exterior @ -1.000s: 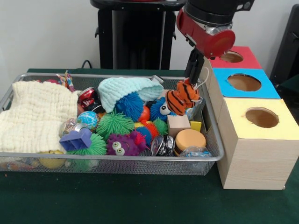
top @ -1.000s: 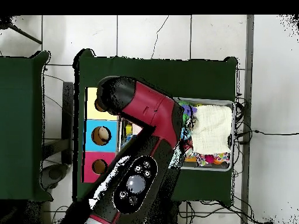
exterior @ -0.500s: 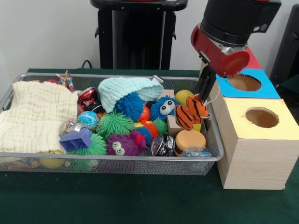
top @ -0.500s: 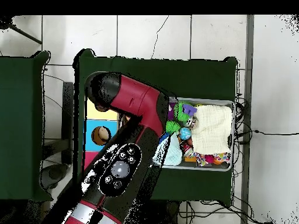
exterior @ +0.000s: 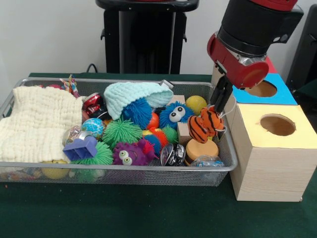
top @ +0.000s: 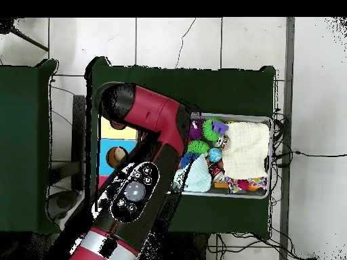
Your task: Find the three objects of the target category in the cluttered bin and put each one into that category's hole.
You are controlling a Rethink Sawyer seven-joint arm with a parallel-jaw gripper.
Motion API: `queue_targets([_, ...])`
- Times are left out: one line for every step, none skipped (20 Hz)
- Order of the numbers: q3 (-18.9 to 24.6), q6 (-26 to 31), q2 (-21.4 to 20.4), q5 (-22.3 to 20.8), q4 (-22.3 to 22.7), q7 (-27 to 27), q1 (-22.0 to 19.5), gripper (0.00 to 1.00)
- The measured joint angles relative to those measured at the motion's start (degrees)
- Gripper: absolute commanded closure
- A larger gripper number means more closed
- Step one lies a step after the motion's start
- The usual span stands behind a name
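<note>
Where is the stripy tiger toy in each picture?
Front view: the tiger toy hangs from the gripper over the bin's right end, beside the yellow-topped box.
Overhead view: not visible; the red arm covers that spot.
Shared landmark: the cream cloth in the bin.

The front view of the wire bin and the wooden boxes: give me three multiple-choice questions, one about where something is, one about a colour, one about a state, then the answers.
1. Where is the orange and black striped plush tiger?
A. at the bin's right end
B. on the cream knitted cloth
C. inside the yellow-topped box

2. What colour is the top of the wooden box nearest the camera?
A. red
B. blue
C. yellow

3. What is the gripper doing?
A. hanging open and empty
B. holding the tiger
C. gripping the cloth

Answers: 1 A, it hangs over the silver wire mesh bin by the right wall. 2 C, its top is yellow. 3 B, the tiger dangles from it.
</note>
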Motion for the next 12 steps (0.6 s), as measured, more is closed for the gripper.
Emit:
queue_targets([0.0,0.0,-0.1,0.0,0.0,0.0,0.0,1.0])
queue_targets([0.0,0.0,-0.3,0.0,0.1,0.0,0.0,1.0])
queue_targets([0.0,0.0,-0.8,-0.1,0.5,0.0,0.0,1.0])
queue_targets([0.0,0.0,-1.2,-0.1,0.8,0.0,0.0,1.0])
queue_targets([0.0,0.0,-1.8,-0.1,1.3,0.0,-0.1,1.0])
queue_targets([0.0,0.0,-2.4,-0.1,1.7,0.0,-0.2,1.0])
queue_targets([0.0,0.1,-3.2,-0.2,2.0,0.0,-0.5,1.0])
queue_targets([0.0,0.4,-4.0,-0.3,2.2,0.0,-0.8,1.0])
queue_targets([0.0,0.8,-4.8,-0.6,2.3,0.0,-1.3,1.0])
queue_targets([0.0,1.4,-5.7,-0.9,2.4,0.0,-1.8,1.0])
queue_targets([0.0,2.2,-6.5,-1.3,2.4,0.0,-2.4,1.0])
queue_targets([0.0,2.7,-7.1,-1.5,2.4,0.0,-2.8,1.0])
